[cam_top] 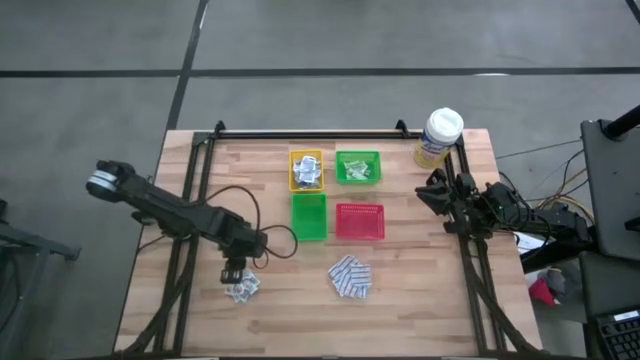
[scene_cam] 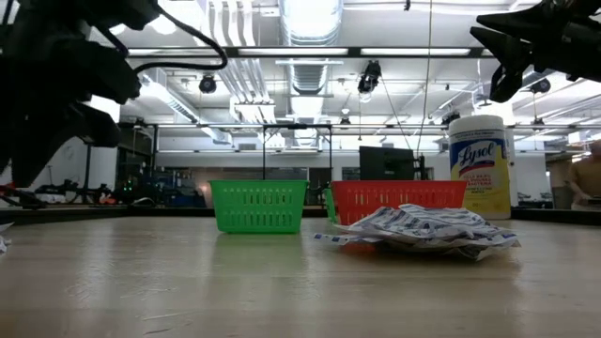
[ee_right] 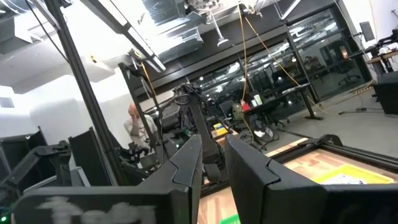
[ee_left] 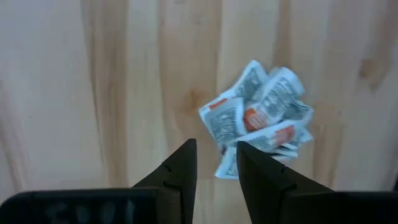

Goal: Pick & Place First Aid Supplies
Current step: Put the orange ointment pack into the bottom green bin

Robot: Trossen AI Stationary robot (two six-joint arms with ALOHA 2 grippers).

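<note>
Left gripper hovers open and empty above the white-grey sachets; right gripper open

I see four trays mid-table, packet piles nearer, a canister at the far right corner.

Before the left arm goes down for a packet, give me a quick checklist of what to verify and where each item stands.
1. Left gripper over the small pile of white-grey sachets: ok, it hangs above the pile's edge.
2. Left gripper empty: ok, a narrow gap shows between the fingers with nothing in it.
3. Gap wide enough to take a sachet: cannot tell.
4. Pile off the table edge: ok, on the wood near the front left.
5. Yellow tray holding similar sachets has space left: cannot tell.
6. Right gripper out of the way: ok, raised at the right side near the canister.
</note>
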